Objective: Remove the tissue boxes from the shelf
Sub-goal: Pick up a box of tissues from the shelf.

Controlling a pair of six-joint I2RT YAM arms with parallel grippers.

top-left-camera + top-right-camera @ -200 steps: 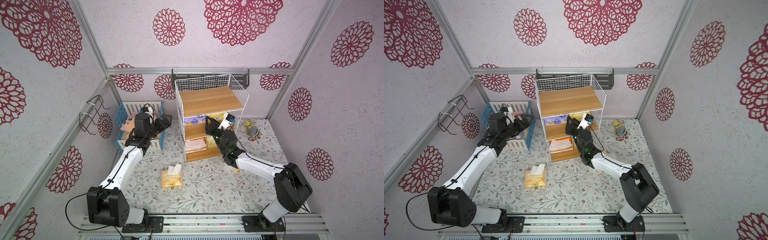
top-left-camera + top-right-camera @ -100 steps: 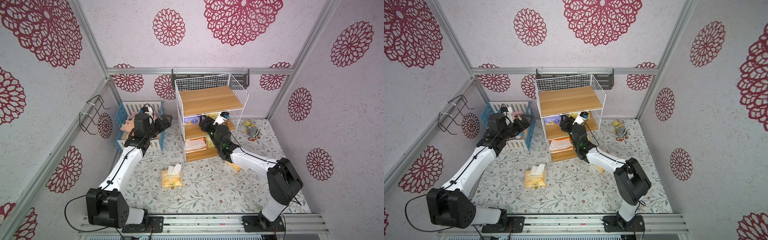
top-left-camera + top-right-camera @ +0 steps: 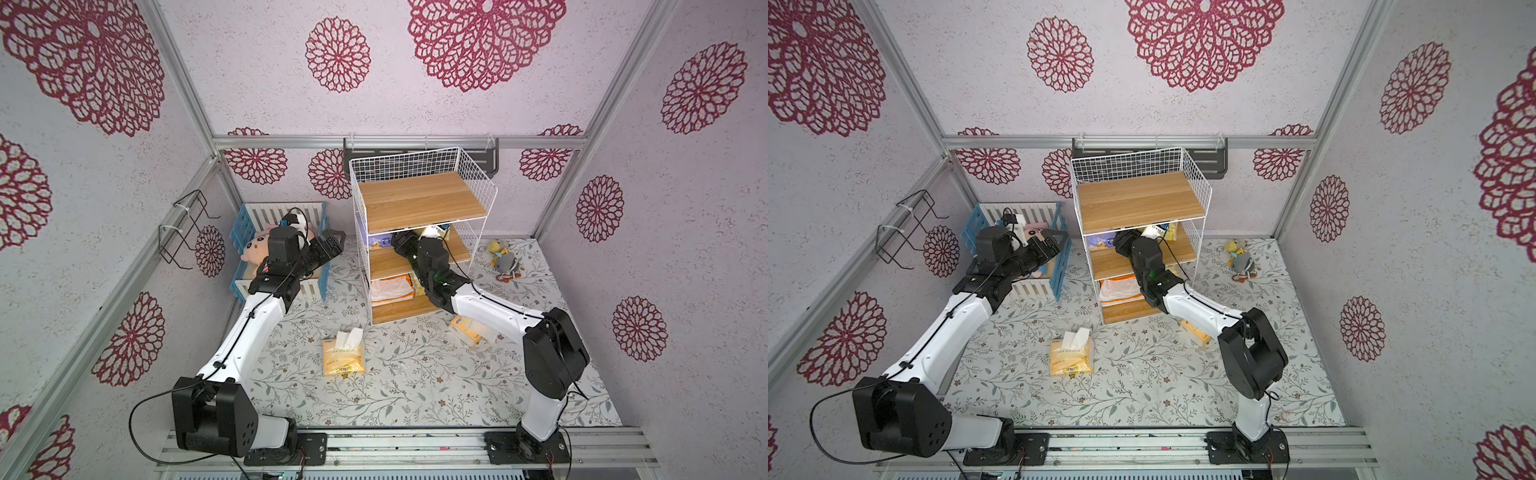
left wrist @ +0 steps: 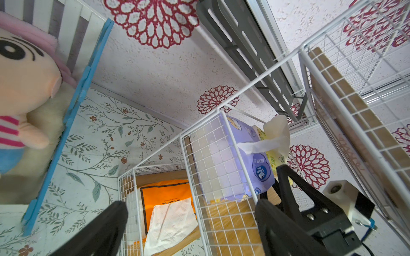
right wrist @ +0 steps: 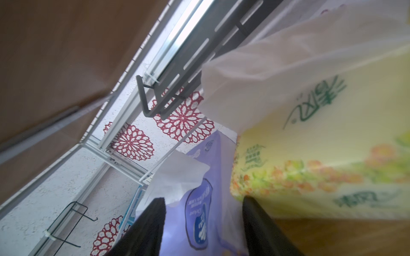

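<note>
You're at the grasp: right end effector (image 5: 203,199) half-open astride the purple tissue box (image 4: 239,155) on the middle tier of the shelf (image 3: 419,199), left end effector (image 4: 190,208) wide outside; next, close and withdraw.

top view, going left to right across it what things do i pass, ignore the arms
black wire wall rack → blue-and-white toy crib → pale orange tissue pack on the floor → shelf → small plush toy. Left out: the second floor pack, which overlaps the shelf.
</note>
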